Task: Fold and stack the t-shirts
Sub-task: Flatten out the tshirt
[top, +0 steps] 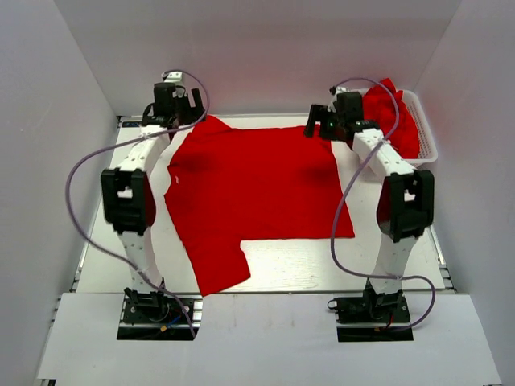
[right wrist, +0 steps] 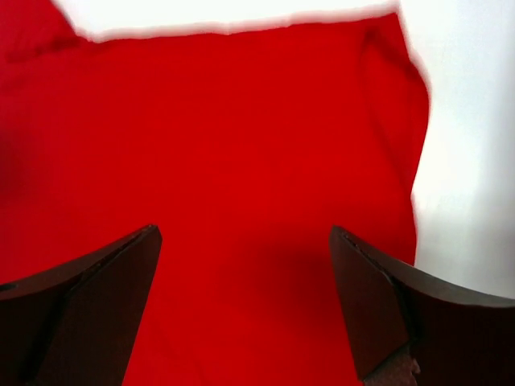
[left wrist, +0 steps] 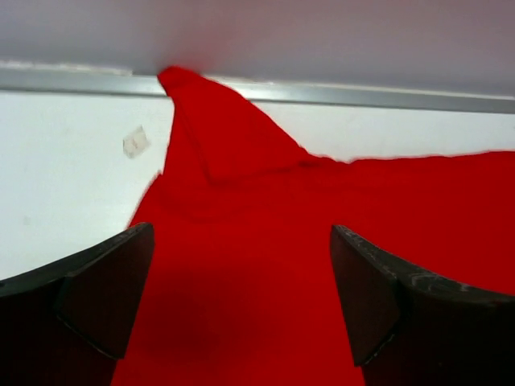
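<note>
One red t-shirt (top: 257, 189) lies spread flat on the white table (top: 306, 265), with a sleeve (top: 217, 269) reaching toward the near edge. My left gripper (top: 183, 112) hovers open over its far left corner. In the left wrist view the gripper (left wrist: 241, 297) has only red cloth (left wrist: 241, 209) below its spread fingers, and a sleeve tip (left wrist: 181, 88) reaches the back rail. My right gripper (top: 322, 127) stands open over the far right corner. Its wrist view shows the gripper (right wrist: 245, 297) above flat fabric (right wrist: 241, 121), gripping nothing. More red t-shirts (top: 386, 108) lie bunched in the basket.
The white mesh basket (top: 428, 141) sits at the back right, beside the right arm. White walls enclose the table on three sides. An aluminium rail (left wrist: 338, 94) runs along the far edge, and a scrap of tape (left wrist: 136, 141) lies on the table left of the sleeve.
</note>
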### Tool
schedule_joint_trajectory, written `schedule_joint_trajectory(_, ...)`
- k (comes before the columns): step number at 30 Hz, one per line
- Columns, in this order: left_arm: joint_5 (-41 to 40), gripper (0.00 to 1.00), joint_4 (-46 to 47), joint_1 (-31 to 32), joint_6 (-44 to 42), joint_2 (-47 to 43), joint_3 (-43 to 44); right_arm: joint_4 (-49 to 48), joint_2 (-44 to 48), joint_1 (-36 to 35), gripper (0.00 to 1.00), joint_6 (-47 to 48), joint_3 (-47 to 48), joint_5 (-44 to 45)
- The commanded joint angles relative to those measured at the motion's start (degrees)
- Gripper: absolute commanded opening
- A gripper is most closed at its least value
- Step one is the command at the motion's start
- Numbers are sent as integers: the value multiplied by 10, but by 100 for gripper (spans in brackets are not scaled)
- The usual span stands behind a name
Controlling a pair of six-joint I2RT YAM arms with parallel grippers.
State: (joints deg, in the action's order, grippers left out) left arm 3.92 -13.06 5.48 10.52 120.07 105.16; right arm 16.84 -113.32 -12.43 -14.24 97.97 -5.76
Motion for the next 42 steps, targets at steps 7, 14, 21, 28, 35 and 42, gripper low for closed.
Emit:
schedule_joint_trajectory(7,70,100,-22,7,95,-261,-322,-31,178,-13,90,-33,-264,4)
schedule_joint_trajectory(14,80,100,-28,7,90,-255,-407,-36,188,-16,90,-36,-346,9)
schedule_joint_trajectory(21,0,100,-64,7,79,-135,-336,-54,138,-15,90,-33,-339,44)
schedule_joint_trajectory(28,-63,100,-136,7,79,-28,-244,-56,65,-17,90,-33,-307,39)
schedule_joint_trajectory(35,-155,100,-259,0,86,94,-82,-46,-11,-23,90,-39,-231,6)
schedule_joint_trajectory(42,-145,100,-316,-6,73,240,137,-26,-55,-27,90,-42,-162,12)
